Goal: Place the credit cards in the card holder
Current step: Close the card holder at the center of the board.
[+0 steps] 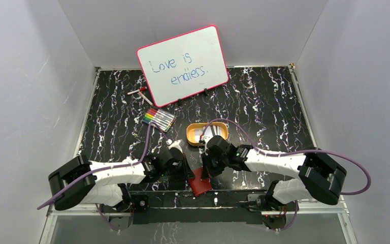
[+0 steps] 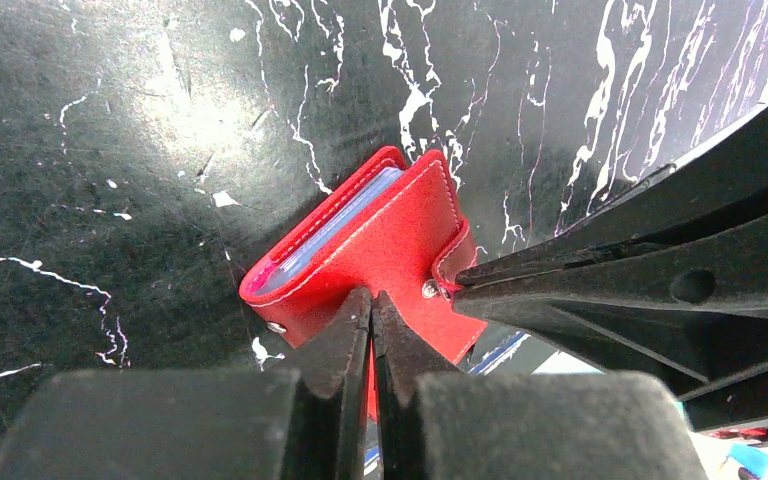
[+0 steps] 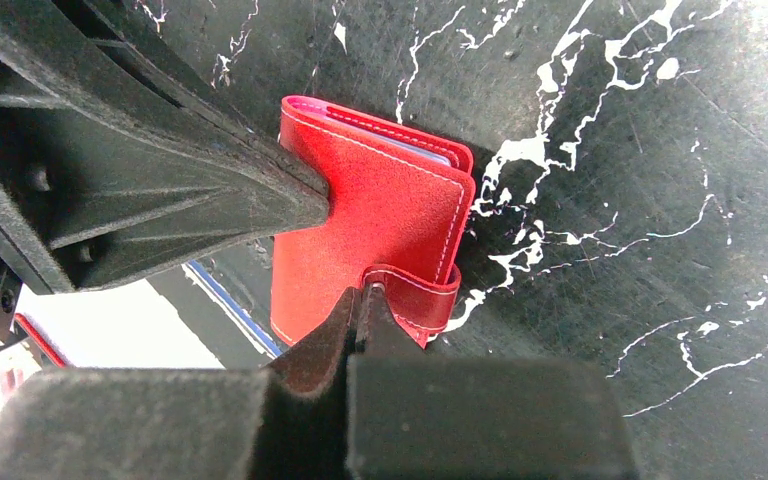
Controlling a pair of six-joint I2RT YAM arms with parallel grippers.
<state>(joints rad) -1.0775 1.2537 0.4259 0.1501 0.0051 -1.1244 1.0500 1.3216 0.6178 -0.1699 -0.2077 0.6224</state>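
The left fingers (image 2: 335, 350) are clenched on the lower edge of the card holder (image 2: 380, 250), with a sliver of red showing between them. How deep the cover runs into that grip is hidden from us. The right fingers (image 3: 325, 340) are pinched tight on the snap tab (image 3: 410, 295), and their tips cover part of it. The card holder sits between the 2 pairs of fingers at the near edge of the black marbled table (image 2: 110, 150). We glimpse clear sleeves (image 2: 330, 230) between its covers but cannot tell whether any carries a card. From above, the grippers hide only part of it. Pale shapes in the orange tray (image 1: 189, 136), further back, are too small for us to name.
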